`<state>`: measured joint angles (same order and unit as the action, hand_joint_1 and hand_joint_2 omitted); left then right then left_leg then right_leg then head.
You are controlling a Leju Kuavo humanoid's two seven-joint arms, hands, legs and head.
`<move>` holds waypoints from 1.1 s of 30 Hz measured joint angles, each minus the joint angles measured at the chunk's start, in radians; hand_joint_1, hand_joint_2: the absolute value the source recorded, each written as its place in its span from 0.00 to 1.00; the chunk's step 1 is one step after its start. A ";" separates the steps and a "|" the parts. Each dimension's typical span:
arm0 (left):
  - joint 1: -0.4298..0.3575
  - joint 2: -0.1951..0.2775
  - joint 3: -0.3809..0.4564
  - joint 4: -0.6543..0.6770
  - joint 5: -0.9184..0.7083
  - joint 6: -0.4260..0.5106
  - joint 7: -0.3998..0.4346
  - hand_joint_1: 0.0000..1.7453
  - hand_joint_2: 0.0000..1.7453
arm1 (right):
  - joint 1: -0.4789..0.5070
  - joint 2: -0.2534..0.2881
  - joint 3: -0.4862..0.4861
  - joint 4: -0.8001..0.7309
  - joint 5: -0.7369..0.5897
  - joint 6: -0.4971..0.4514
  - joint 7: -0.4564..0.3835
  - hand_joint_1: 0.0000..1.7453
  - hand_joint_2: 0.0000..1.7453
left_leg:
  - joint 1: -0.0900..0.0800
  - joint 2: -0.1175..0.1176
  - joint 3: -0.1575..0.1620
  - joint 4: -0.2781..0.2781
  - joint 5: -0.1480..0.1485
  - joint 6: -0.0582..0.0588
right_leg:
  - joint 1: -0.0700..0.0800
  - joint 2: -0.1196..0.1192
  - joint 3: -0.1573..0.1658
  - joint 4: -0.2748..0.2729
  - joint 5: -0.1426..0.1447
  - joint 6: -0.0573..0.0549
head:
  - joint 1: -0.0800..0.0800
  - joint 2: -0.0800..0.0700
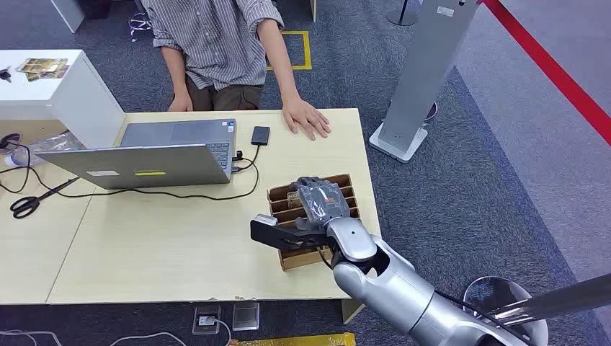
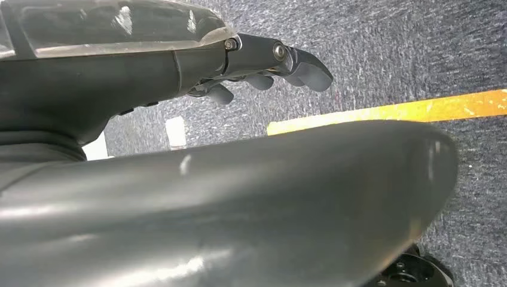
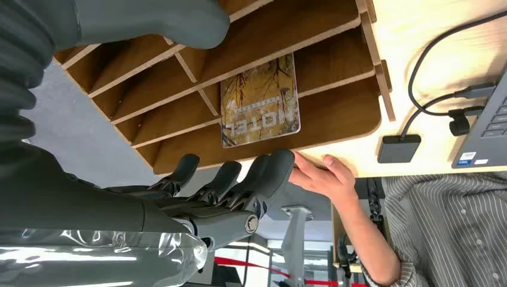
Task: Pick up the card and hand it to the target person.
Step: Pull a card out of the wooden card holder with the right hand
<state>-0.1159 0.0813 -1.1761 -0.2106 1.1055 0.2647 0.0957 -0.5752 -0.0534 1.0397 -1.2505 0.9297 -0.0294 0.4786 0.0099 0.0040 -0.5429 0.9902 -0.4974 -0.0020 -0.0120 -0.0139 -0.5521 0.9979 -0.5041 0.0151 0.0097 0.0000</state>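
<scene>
Setting: an office or demonstration floor laid out as a reception desk, with grey carpet (image 1: 475,180), a red barrier belt (image 1: 555,72) at 1 o'clock and a yellow taped square (image 1: 306,50) at 12 o'clock. A pale wooden desk (image 1: 166,245) carried an open laptop (image 1: 155,155) at 10 o'clock, a small black device on a cable, scissors (image 1: 36,198) at 9 o'clock and a slotted wooden card rack (image 1: 288,205) holding a card printed HOTEL (image 3: 260,101). A person in a striped shirt (image 1: 216,43) sat across at 12 o'clock, beside a grey kiosk stand (image 1: 418,86).
</scene>
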 joint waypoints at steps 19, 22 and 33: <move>0.000 0.000 -0.001 0.000 0.000 0.000 0.000 0.00 0.00 | -0.002 0.000 0.007 0.008 -0.008 -0.006 0.003 0.76 1.00 | 0.000 0.000 0.000 0.000 0.000 0.000 | 0.000 0.000 0.000 0.000 0.000 0.000 | 0.000 0.000; 0.000 0.000 -0.002 0.000 0.000 -0.001 0.000 0.00 0.00 | -0.003 0.000 0.007 0.008 -0.008 -0.010 0.003 0.77 1.00 | 0.000 0.000 0.000 0.000 0.000 0.000 | 0.000 0.000 0.000 0.000 0.000 0.000 | 0.000 0.000; -0.005 0.000 -0.004 0.000 -0.004 0.000 -0.001 0.00 1.00 | -0.005 0.000 0.006 0.010 -0.008 -0.022 0.004 0.83 1.00 | 0.000 0.000 0.000 0.000 0.000 0.000 | 0.000 0.000 0.000 0.000 0.000 0.000 | 0.000 0.000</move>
<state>-0.1213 0.0813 -1.1800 -0.2106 1.1017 0.2645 0.0944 -0.5798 -0.0534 1.0455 -1.2402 0.9216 -0.0512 0.4821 0.0099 0.0041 -0.5426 0.9902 -0.4974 -0.0020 -0.0120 -0.0139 -0.5520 0.9979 -0.5041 0.0151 0.0095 0.0000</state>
